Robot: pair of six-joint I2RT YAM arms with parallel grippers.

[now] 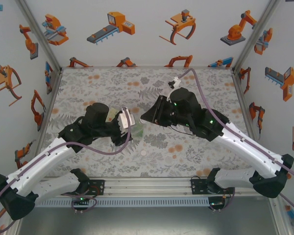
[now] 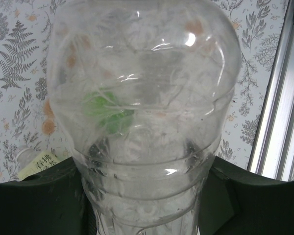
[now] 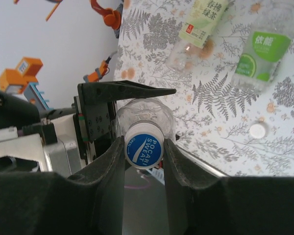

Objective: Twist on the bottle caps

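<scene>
The top camera looks down at the bench [image 1: 186, 161] from behind. Both wrist cameras face past their jaws, close on one clear bottle [image 2: 142, 122].

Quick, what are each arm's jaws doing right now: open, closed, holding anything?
Left gripper: closed on the clear bottle.
Right gripper: closed on the blue cap at that bottle's mouth.
</scene>
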